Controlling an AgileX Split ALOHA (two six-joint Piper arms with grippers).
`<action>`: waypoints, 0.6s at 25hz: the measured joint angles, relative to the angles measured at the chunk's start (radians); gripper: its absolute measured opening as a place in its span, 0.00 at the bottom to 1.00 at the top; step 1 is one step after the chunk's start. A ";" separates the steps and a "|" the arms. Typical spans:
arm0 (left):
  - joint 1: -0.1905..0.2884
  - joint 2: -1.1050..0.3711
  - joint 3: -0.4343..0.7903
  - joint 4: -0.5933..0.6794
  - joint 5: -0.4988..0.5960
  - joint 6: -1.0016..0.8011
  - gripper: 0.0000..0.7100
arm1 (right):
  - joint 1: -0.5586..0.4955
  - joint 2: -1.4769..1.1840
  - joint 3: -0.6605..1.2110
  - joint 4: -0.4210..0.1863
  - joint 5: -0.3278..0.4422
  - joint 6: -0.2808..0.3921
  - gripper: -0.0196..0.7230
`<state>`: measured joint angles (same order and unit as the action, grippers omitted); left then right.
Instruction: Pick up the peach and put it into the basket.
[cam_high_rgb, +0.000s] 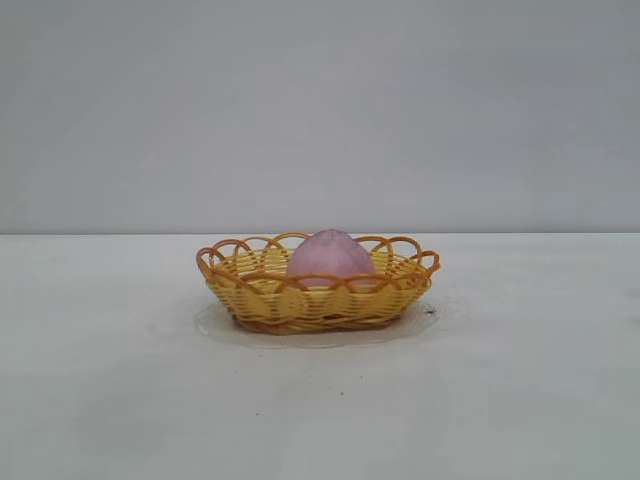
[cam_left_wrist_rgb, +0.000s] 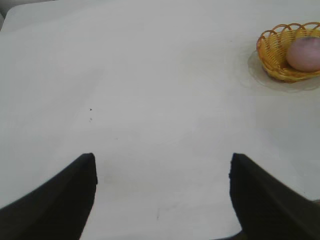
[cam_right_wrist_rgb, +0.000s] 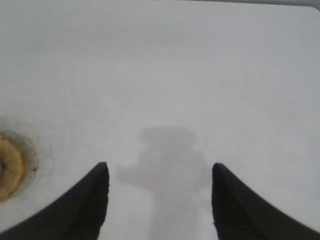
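The pink-mauve peach rests inside the yellow-orange wicker basket in the middle of the white table; no gripper touches it. The left wrist view shows the same peach in the basket, well away from my left gripper, which is open over bare table with nothing between its fingers. My right gripper is also open and empty above the table. A yellow blur, the basket, shows at the picture's edge in the right wrist view. Neither arm appears in the exterior view.
A clear round mat lies under the basket. The white table spreads wide around it, with a plain grey wall behind. My right arm casts a shadow on the table.
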<state>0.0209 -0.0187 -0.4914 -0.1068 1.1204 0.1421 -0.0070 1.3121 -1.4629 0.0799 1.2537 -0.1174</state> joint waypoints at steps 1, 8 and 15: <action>0.000 0.000 0.000 0.000 0.000 0.000 0.69 | 0.000 -0.059 0.056 0.000 0.002 0.000 0.54; 0.000 0.000 0.000 0.000 0.000 0.000 0.69 | 0.000 -0.564 0.421 0.000 0.009 0.000 0.54; 0.000 0.000 0.000 0.000 0.000 0.000 0.69 | 0.000 -1.065 0.687 -0.007 0.030 0.073 0.54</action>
<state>0.0209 -0.0187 -0.4914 -0.1068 1.1204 0.1421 -0.0070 0.2471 -0.7755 0.0728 1.2841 -0.0443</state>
